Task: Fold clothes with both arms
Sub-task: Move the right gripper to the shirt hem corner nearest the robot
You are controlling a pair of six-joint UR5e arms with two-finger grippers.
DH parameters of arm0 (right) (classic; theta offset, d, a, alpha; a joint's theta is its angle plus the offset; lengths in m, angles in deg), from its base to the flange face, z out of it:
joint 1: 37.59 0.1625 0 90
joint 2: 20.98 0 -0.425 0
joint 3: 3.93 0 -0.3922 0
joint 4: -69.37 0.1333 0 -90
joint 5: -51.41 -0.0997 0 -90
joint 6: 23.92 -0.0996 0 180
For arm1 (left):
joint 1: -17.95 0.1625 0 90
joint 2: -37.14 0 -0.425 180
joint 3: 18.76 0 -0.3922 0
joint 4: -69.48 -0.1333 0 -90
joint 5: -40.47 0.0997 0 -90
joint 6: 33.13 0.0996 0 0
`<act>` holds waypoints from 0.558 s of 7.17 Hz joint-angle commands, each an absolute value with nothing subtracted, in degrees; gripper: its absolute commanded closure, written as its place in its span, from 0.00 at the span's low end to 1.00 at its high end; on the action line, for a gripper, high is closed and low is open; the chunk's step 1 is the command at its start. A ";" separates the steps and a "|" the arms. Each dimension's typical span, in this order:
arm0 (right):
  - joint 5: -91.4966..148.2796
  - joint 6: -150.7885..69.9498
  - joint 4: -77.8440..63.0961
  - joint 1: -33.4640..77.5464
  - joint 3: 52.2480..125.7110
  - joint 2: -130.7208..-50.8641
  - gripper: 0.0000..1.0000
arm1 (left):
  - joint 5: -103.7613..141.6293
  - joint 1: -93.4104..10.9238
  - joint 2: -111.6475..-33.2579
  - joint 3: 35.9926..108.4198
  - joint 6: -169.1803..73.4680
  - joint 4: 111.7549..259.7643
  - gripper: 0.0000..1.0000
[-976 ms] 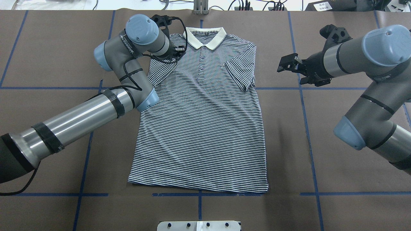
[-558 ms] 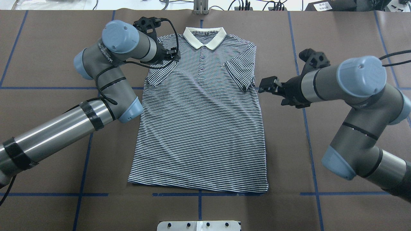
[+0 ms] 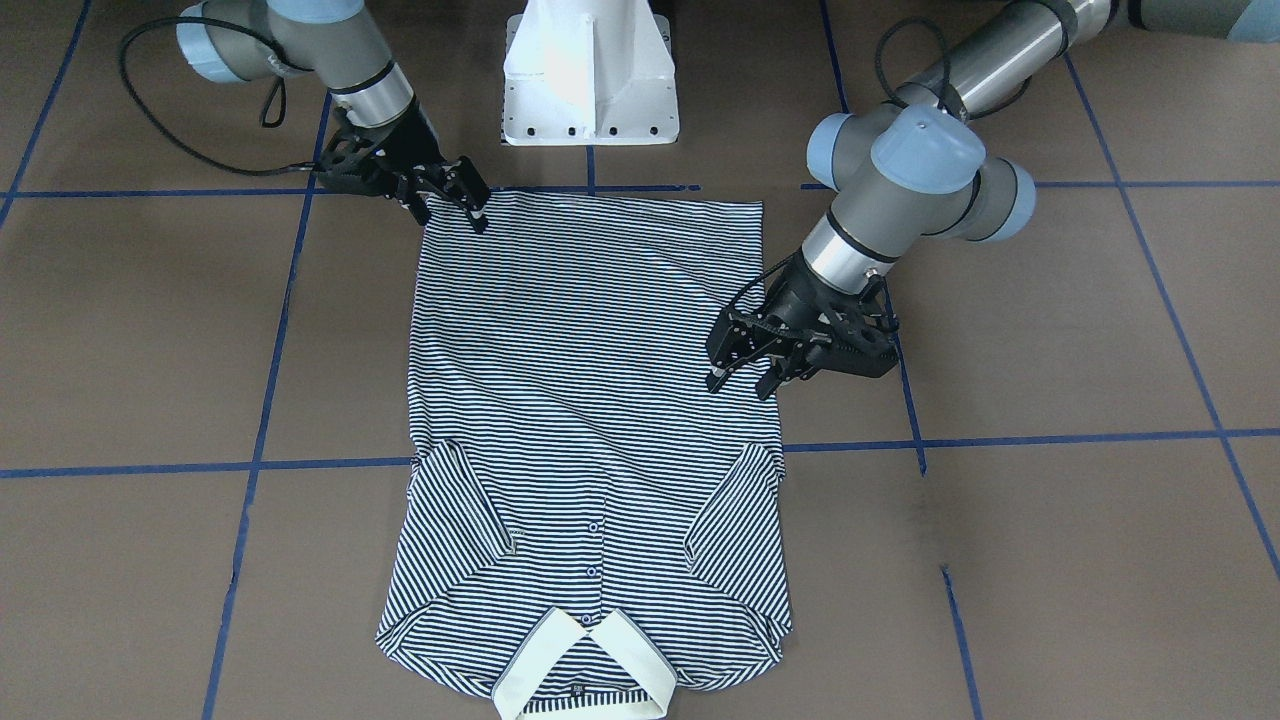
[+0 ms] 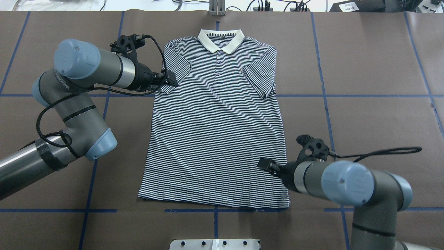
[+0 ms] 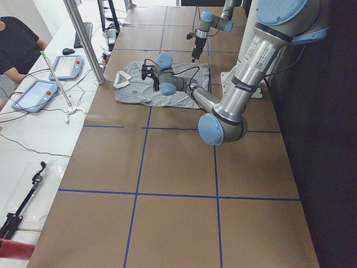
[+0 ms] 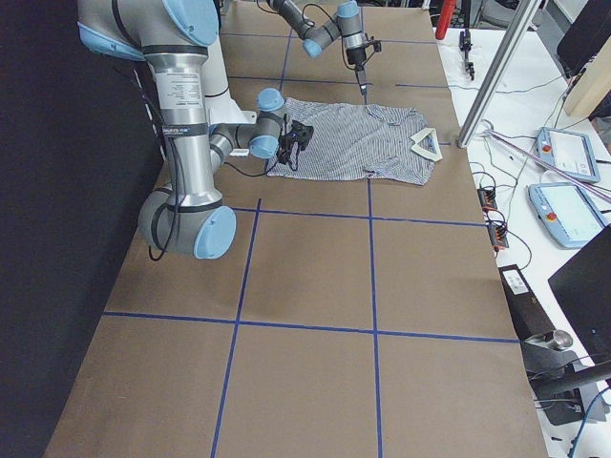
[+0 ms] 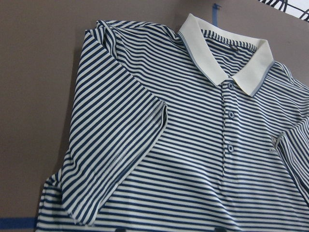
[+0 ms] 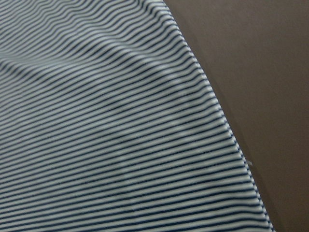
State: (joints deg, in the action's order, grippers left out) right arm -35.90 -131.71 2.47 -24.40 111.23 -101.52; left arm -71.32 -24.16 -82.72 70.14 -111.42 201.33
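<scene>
The striped polo shirt [image 4: 218, 132] lies flat, front up, with its cream collar [image 4: 221, 40] at the far edge and both short sleeves folded in over the chest. My left gripper [image 4: 170, 79] hovers at the outer edge of the left sleeve, fingers apart, nothing held. In the front-facing view it [image 3: 740, 380] hangs above the shirt's side edge. My right gripper [image 4: 265, 164] is open over the shirt's near right part, by the hem corner [image 3: 455, 203]. The left wrist view shows collar, placket and sleeve [image 7: 120, 159]. Only striped cloth [image 8: 120, 121] and its edge fill the right wrist view.
Brown table covering with blue tape lines [image 4: 215, 210]. The robot's white pedestal [image 3: 590, 80] stands just behind the hem. A metal post [image 4: 216, 8] and cables sit at the far edge. A side bench with tablets [image 5: 33, 95] and a seated person [image 5: 17, 44] runs beyond the collar.
The left gripper drew back from the shoulder beside the collar to the left sleeve's outer edge. The right arm swung from the far right of the table to the shirt's near right hem.
</scene>
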 commanded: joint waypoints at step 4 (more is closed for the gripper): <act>-25.31 -140.55 -10.08 -33.81 113.14 -101.84 0.16 | -71.51 -23.27 -81.33 70.89 -117.24 202.02 0.35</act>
State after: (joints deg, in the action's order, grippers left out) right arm -25.50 -140.26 -9.24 -33.64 113.15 -101.62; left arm -71.51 -23.34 -81.36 70.98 -117.06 201.99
